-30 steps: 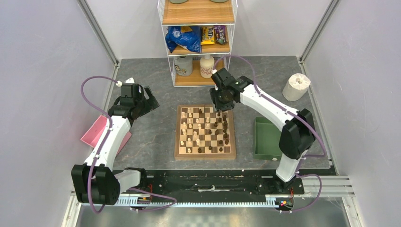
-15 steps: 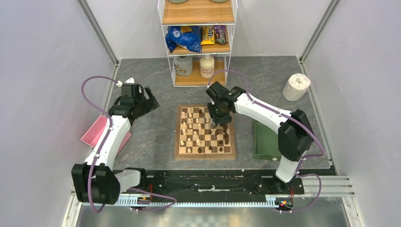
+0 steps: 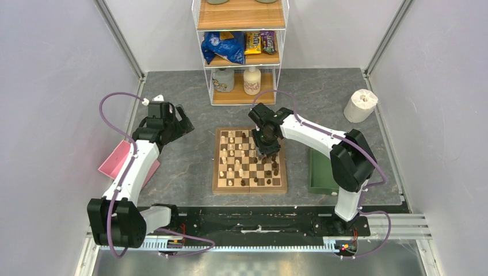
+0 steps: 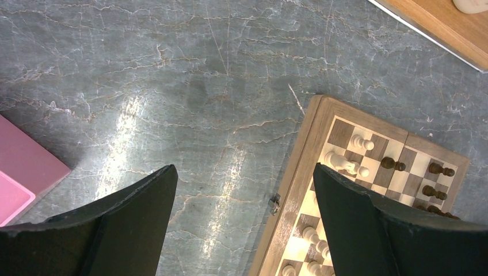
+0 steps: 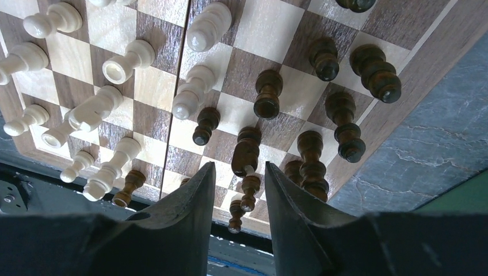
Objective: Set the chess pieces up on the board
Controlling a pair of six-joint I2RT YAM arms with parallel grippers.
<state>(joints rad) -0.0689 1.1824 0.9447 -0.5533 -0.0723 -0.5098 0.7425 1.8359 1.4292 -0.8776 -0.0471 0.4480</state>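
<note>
Board sits mid-desk with the pieces on it. Pale ones are mostly on the left half and dark ones on the right, bunched and not in ranks. A few look tipped over, but it's hard to be sure from the wrist angle.

Right fingers are low over the board's far-right squares with a narrow gap. A dark piece lies in line with the gap, just past the tips. No contact visible, so I read it as not held yet.

Left fingers are spread wide over bare desk, left of the board, with nothing between them.

Handling, my guess:
- **Material:** small turned wood, so light and rigid, with no crush risk.
- **Slip and roll:** the smooth round profile will slip and roll under a sloppy pinch.
- **Stability:** a narrow base means it topples easily on release.
- **Where to grip:** take it across the stem just under the head, with the fingers square to its axis.
- **Main hazard:** the neighbours are tight, so finger clearance matters more than grip force.
</note>
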